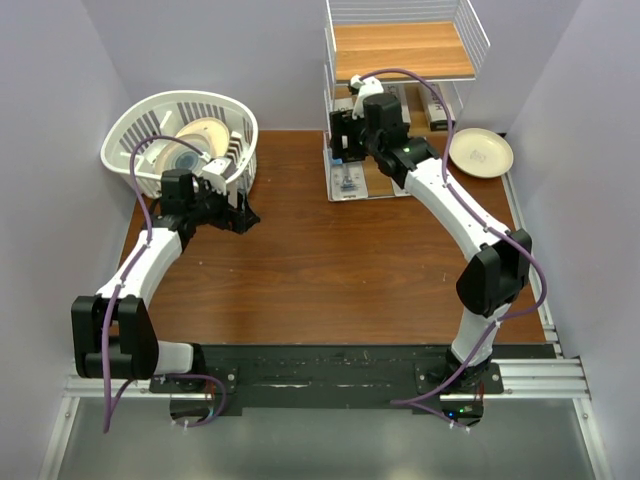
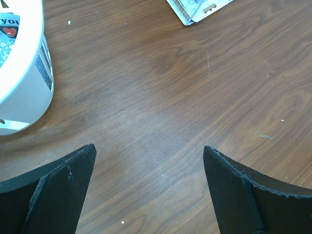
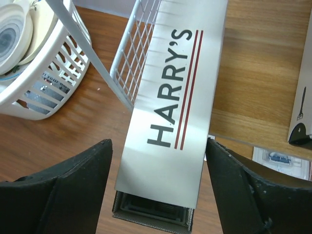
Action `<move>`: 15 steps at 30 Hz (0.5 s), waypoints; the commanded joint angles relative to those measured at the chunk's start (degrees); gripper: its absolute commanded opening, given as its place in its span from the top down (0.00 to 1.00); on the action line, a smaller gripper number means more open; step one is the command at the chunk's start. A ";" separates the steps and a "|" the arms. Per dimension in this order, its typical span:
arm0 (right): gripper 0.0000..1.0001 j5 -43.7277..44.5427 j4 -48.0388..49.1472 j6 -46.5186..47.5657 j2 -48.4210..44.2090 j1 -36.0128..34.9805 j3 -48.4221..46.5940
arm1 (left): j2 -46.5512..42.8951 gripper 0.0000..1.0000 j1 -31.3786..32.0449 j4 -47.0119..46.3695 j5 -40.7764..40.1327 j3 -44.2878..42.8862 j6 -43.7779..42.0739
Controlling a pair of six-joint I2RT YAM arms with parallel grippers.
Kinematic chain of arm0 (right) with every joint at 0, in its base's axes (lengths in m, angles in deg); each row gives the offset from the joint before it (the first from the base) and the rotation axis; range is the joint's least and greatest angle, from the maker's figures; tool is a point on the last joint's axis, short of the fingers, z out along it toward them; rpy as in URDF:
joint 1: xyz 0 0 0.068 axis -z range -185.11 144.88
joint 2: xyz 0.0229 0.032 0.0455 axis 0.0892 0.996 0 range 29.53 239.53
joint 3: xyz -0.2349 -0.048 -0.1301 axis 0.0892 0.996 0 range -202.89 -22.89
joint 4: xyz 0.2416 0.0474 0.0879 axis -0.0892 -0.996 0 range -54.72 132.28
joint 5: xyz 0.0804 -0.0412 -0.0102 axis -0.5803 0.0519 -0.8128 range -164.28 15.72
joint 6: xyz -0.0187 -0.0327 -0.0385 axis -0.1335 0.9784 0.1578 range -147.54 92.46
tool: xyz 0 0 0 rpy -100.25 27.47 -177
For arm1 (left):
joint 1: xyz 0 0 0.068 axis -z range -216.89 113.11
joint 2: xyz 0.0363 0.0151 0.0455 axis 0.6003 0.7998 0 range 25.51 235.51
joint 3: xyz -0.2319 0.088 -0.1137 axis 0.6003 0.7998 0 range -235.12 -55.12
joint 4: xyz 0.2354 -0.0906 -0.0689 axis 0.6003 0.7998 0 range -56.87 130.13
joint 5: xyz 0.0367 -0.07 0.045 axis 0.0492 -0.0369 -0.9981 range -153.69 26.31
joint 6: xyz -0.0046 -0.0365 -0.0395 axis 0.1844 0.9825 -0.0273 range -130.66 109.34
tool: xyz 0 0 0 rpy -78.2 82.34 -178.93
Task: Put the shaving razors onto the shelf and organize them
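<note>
The right arm's fingers (image 3: 83, 180) stand apart on either side of a long white HARRY'S box (image 3: 170, 97) and are not clamped on it. A strip of table (image 1: 320, 270) shows between the left finger and the box's edge. The other fingertip sits at or just beside the opposite edge, too close to tell touching from apart. The box slants across the white wire side of the shelf (image 1: 400, 50) and over a wooden tier. Its far end is cut off at the top of the wrist view, and its dark near end pokes out past the fingertips. From the top camera the right wrist hides the box and much of the lower tiers. At the right edge of the wrist view a second white box (image 3: 303, 92) is mostly cut off, and a clear pack (image 3: 282, 161) peeps out below the tier, partly behind a finger. A blister pack (image 1: 348, 185) lies at the front of the shelf's bottom tier; whether it is that same pack cannot be told. The left arm's fingers (image 2: 73, 180) are spread wide over bare table with nothing between them, beside the white basket (image 2: 24, 87), which the left wrist view crops to one curved wall. The plates (image 1: 200, 140) in it are half hidden by its slats
</note>
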 commanded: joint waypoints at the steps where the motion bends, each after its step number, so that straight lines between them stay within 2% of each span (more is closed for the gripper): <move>1: 0.16 -0.39 2.68 -0.91 -3.56 -0.30 -1.97 | -1.28 0.03 -0.44 -2.28 1.61 0.08 0.60; 2: 0.14 -0.13 2.51 -0.83 -3.74 -0.30 -1.71 | -1.10 0.03 -0.44 -2.28 1.53 0.17 0.60; 4: 0.01 -0.21 2.24 -1.00 -5.14 -0.21 -1.01 | -0.92 0.03 -0.44 -2.45 1.70 -0.18 0.60; 10: 0.01 -2.85 1.63 -0.21 -10.40 -0.21 2.15 | -0.31 0.03 -0.44 -2.37 2.23 -0.53 0.60; 15: 0.01 -7.15 0.48 4.17 -14.11 0.32 6.89 | 0.22 0.03 -0.44 -2.28 2.41 -0.71 0.60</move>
